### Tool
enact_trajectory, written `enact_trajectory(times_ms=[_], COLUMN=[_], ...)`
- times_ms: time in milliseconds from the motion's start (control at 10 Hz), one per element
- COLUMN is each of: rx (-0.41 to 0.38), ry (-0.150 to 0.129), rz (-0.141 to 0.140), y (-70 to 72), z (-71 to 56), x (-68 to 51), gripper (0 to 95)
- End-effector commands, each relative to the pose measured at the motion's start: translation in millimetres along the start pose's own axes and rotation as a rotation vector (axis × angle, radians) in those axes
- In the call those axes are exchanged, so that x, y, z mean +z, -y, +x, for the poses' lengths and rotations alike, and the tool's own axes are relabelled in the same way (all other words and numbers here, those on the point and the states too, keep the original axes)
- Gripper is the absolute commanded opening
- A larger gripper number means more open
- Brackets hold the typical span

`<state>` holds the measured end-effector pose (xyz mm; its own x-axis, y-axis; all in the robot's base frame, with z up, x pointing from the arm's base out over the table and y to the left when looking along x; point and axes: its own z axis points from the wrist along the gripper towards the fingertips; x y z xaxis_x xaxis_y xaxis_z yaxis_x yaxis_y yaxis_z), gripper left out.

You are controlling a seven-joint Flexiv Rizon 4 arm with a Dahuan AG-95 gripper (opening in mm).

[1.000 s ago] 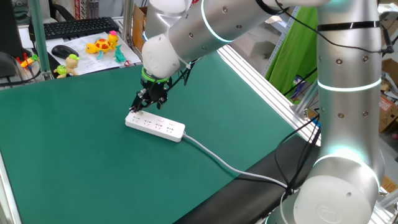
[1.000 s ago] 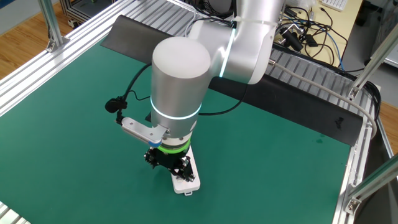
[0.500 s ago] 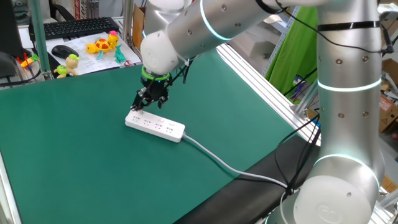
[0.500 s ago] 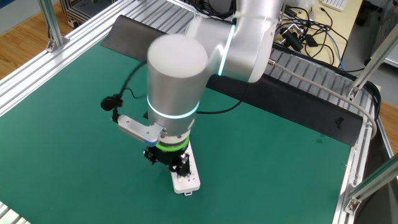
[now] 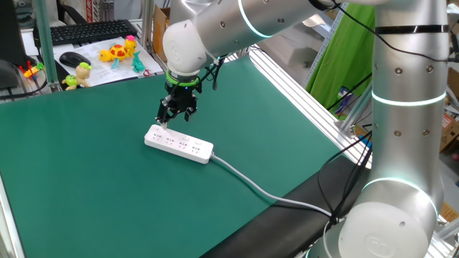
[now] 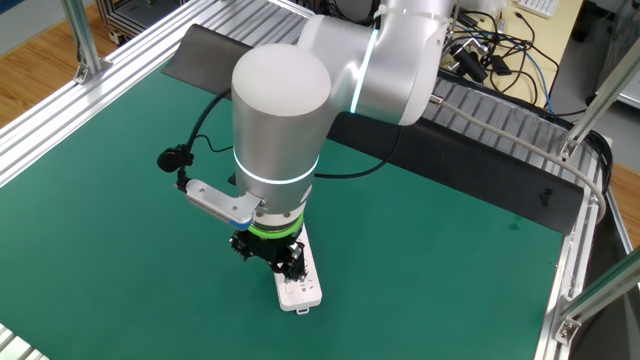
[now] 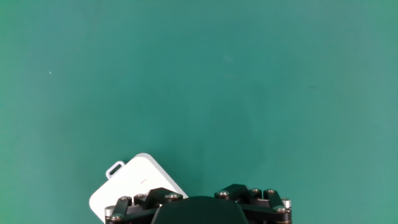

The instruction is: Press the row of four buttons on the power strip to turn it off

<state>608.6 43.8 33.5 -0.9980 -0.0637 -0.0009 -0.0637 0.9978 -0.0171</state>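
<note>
The white power strip lies flat on the green mat, its grey cable trailing towards the near right. The four buttons show only faintly on the strip's body. My gripper hangs just above the strip's left end, clear of it, its fingers spread apart with nothing between them. From the other side the gripper hides most of the strip. In the hand view one rounded end of the strip shows at the lower left, partly under the left finger of the gripper.
A black keyboard, a mouse and small toys sit beyond the mat's far left corner. Aluminium rails border the mat on the right. The arm's large body looms over the strip.
The gripper has lifted off the strip's left end and drawn slightly away from it. The strip has not moved, and the fingers' spread is unchanged.
</note>
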Motion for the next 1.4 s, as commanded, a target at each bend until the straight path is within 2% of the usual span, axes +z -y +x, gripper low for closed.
enact_trajectory(times_ms=[100,900,1000,1400], rx=[-0.002,-0.08,-0.093,-0.098], ry=[0.007,0.018,0.017,0.014], rz=[0.0,0.012,0.014,0.014], y=[-2.2,-4.9,-6.0,-8.1], z=[0.1,-11.6,-12.3,-13.9], x=[-0.9,12.2,10.2,15.6], gripper=[76.0,76.0,76.0,76.0])
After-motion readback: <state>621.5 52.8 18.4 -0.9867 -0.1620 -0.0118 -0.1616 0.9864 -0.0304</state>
